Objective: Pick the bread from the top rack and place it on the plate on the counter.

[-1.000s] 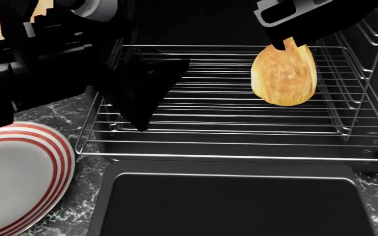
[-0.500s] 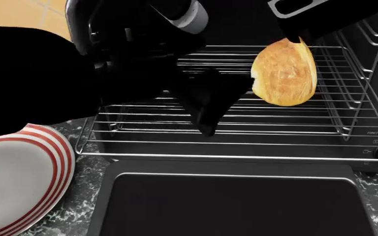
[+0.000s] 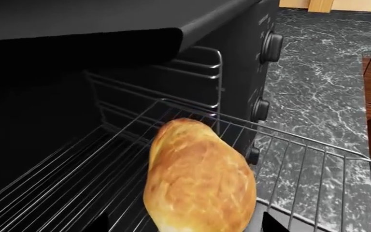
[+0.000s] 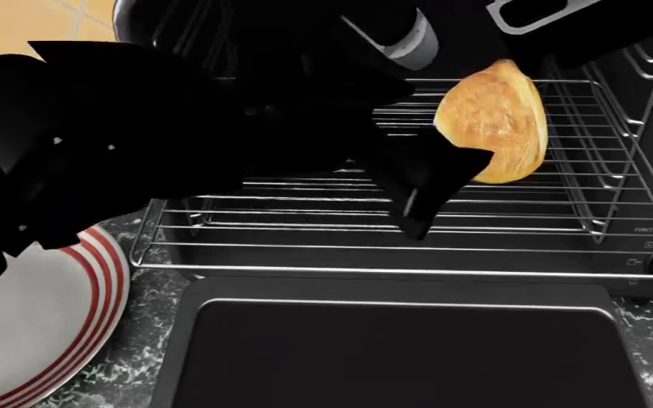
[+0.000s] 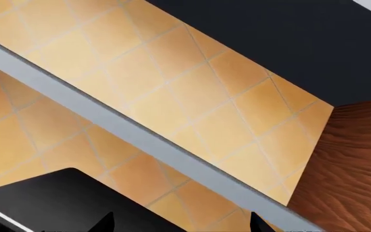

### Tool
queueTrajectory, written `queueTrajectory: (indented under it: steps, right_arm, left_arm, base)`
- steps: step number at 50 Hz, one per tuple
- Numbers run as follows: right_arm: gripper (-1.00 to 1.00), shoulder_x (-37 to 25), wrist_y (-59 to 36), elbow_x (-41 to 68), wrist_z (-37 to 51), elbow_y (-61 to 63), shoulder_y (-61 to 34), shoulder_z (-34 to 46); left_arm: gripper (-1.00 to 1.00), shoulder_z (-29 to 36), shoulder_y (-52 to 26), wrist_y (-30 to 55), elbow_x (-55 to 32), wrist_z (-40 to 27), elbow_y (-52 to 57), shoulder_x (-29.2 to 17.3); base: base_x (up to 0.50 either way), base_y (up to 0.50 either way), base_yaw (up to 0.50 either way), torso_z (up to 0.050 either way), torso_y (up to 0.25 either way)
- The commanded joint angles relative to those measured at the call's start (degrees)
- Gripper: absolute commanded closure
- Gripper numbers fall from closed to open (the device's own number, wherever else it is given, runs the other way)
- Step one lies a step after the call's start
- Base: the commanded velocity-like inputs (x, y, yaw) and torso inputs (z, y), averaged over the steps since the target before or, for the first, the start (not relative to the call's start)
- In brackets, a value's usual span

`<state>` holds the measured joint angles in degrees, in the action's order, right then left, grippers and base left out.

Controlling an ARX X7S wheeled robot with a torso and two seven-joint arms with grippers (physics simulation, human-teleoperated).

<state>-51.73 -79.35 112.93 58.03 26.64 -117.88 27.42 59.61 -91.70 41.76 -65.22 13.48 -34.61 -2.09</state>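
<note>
Up top, bread (image 4: pixel 496 119) sits on edge at far-right of top rack (image 4: pixel 303 217). Left gripper (image 4: pixel 423 200) hangs just beside it, w/ jaws apparently apart; can't tell for sure. Right arm's jaws: can't tell. Plate (image 4: pixel 43 323) on counter (image 4: pixel 116 365), near-left of oven door (image 4: pixel 400 353).

I count 1 bread (image 4: pixel 491 119) | 1 top rack (image 4: pixel 303 212) | 1 plate (image 4: pixel 43 323) | 1 counter (image 3: pixel 314 72) | 1 oven door (image 4: pixel 400 353) | 3 knobs in my left wrist view, topmost knob (image 3: pixel 272 47) | 2 arms
</note>
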Motion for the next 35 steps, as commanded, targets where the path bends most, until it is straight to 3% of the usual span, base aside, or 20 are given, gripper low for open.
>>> queueTrajectory:
  steps: [1, 14, 32, 33, 35]
  right_arm:
    - [-1.00, -1.01, 0.08, 0.14, -0.53, 0.26, -0.24, 0.05]
    - [-1.00, -1.91, 0.65, 0.42, -0.78, 0.99, 0.14, 0.12]
    - [-1.00, -3.30, 1.04, 0.81, -1.12, 1.48, 0.27, 0.33]
    - [-1.00, -3.30, 0.96, 0.80, -1.17, 1.35, 0.08, 0.39]
    - [-1.00, -3.24, 0.74, 0.72, -1.25, 1.13, -0.28, 0.59]
  left_arm:
    - [-1.00, 12.50, -4.64, -7.54, -9.16, 1.33, -6.11, 2.06]
    - [-1.00, 28.68, -9.19, -16.11, -22.95, 0.92, -6.96, 2.08]
    - [-1.00, 30.35, -9.29, -17.48, -24.00, 1.52, -7.20, 2.09]
    - [1.00, 30.32, -9.14, -18.28, -23.56, 1.35, -6.98, 2.09]
    - [1.00, 30.28, -8.98, -18.39, -23.48, 1.56, -6.88, 2.09]
  base:
    - [0.00, 0.00, 0.00, 0.000, 0.000]
    - [0.00, 0.00, 0.00, 0.000, 0.000]
    - [0.00, 0.00, 0.00, 0.000, 0.000]
    - [0.00, 0.00, 0.00, 0.000, 0.000]
    - [0.00, 0.00, 0.00, 0.000, 0.000]
